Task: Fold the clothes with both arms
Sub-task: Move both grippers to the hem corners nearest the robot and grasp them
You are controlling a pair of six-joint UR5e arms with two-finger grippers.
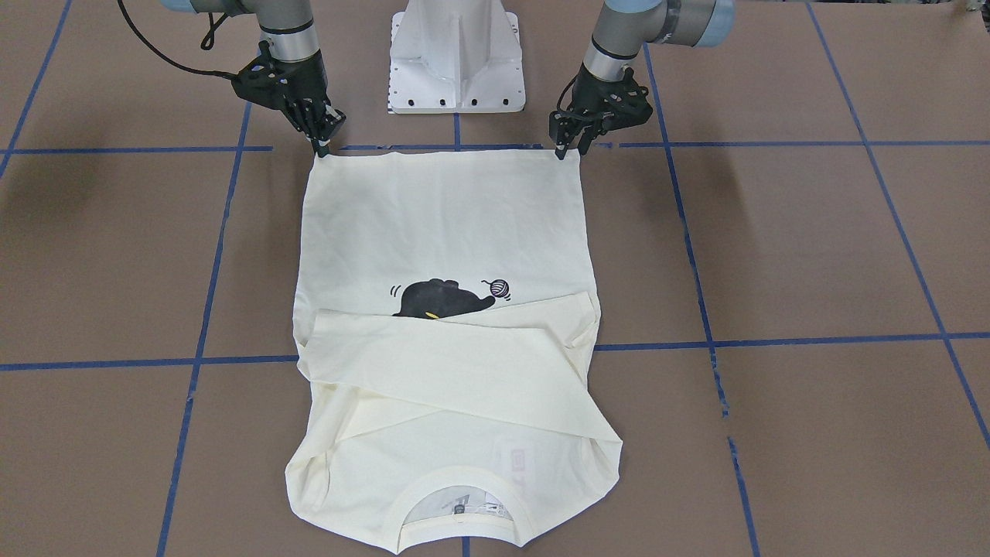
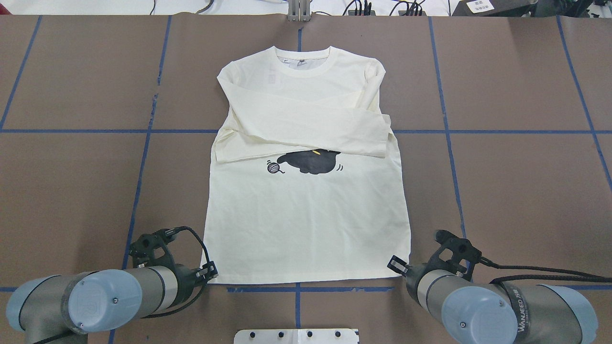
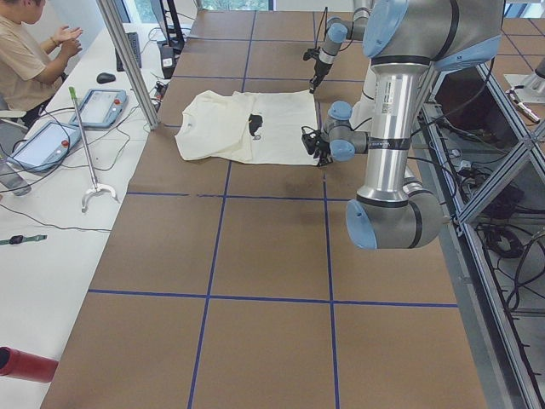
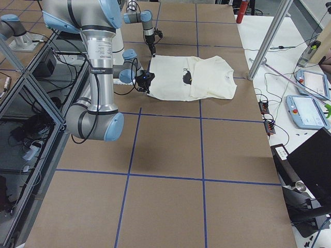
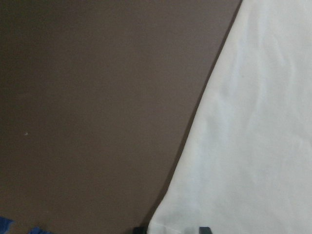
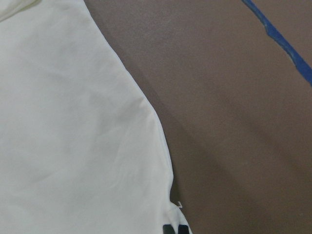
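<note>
The cream shirt [image 1: 441, 224] lies flat on the brown table, print side up, its collar away from the robot. Both sleeves are folded across the chest and cover the top of the black cat print [image 2: 311, 162]. My left gripper [image 2: 210, 272] stands at the hem's left corner, jaws slightly apart, straddling that corner [image 5: 165, 226]. My right gripper [image 2: 396, 263] is at the hem's right corner, its fingertips [image 6: 168, 229] closed together on the cloth edge. In the front-facing view the left gripper [image 1: 568, 151] and the right gripper [image 1: 321, 147] both touch the hem line.
The white pedestal base [image 1: 456, 62] stands just behind the hem between the arms. Blue tape lines [image 2: 143, 157] grid the brown table. In the exterior left view an operator [image 3: 25, 51] sits at a side table with teach pendants [image 3: 106, 106].
</note>
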